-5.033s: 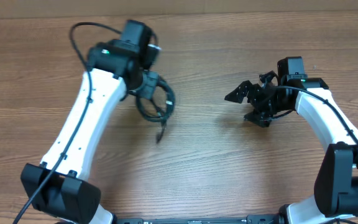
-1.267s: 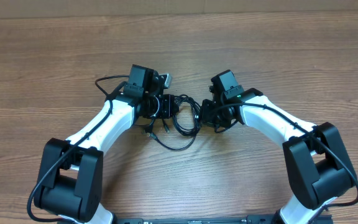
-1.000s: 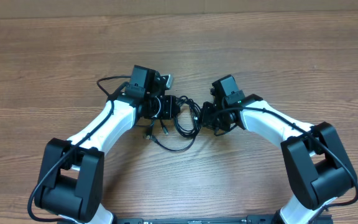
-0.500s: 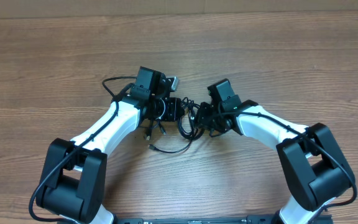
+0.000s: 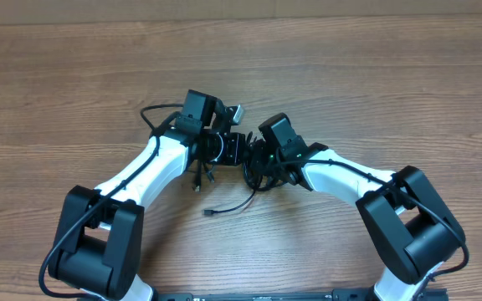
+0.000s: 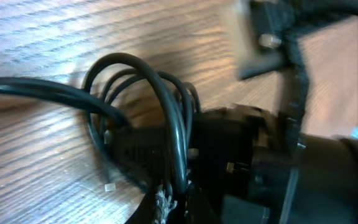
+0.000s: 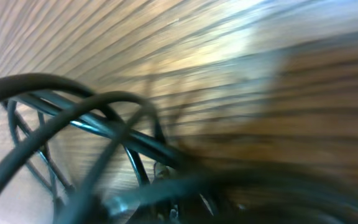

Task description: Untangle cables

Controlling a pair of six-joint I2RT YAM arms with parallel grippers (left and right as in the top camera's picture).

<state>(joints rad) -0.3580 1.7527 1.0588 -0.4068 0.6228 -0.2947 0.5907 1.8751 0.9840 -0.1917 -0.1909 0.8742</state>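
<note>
Wood-grain counter (image 5: 375, 84) fills the overhead view, and on it we record only the two arms and the cables (image 5: 252, 177).

Left fingers (image 5: 231, 150): clenched. The left wrist view shows several black loops arching up directly against them and pressed to their black body, so we record them as grasping the cables.

Right fingers (image 5: 266, 167): also clenched, and pushed into the same bundle from the opposite side. The right wrist view is blurred, with dark strands crossing just in front of the lens. We cannot tell whether a strand is actually pinched there.

Position of the cables: the main knot of loops sits between the two sets of fingers, touching both. Two short ends hang on the near side of the left fingers, toward the robot's base. One thin strand runs out from under the right fingers, curves along the counter on their near side, and ends in a small plug (image 5: 211, 214) lying flat, apart from both sets of fingers.

Both sets of fingers are just beside each other, tips facing across the bundle.
</note>
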